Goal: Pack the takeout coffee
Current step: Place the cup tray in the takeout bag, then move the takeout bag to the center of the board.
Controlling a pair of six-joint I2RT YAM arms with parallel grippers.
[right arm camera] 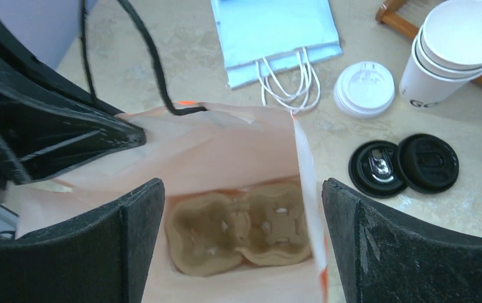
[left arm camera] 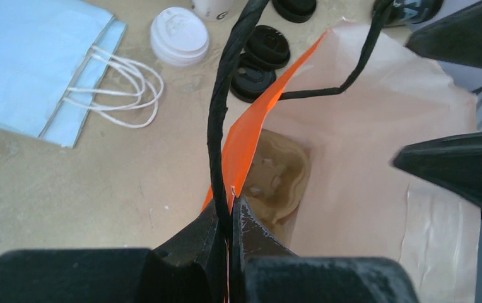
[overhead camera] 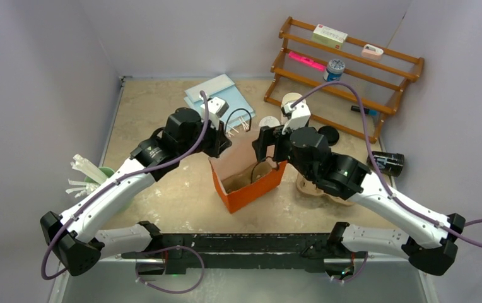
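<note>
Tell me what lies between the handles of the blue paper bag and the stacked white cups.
A white lid lies flat on the table between the handles of the blue paper bag and the stacked white cups. The right wrist view shows it most clearly.

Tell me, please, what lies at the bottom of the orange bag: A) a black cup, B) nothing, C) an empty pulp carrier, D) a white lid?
C: the right wrist view looks into the orange bag and shows the brown pulp carrier, both wells empty.
</note>
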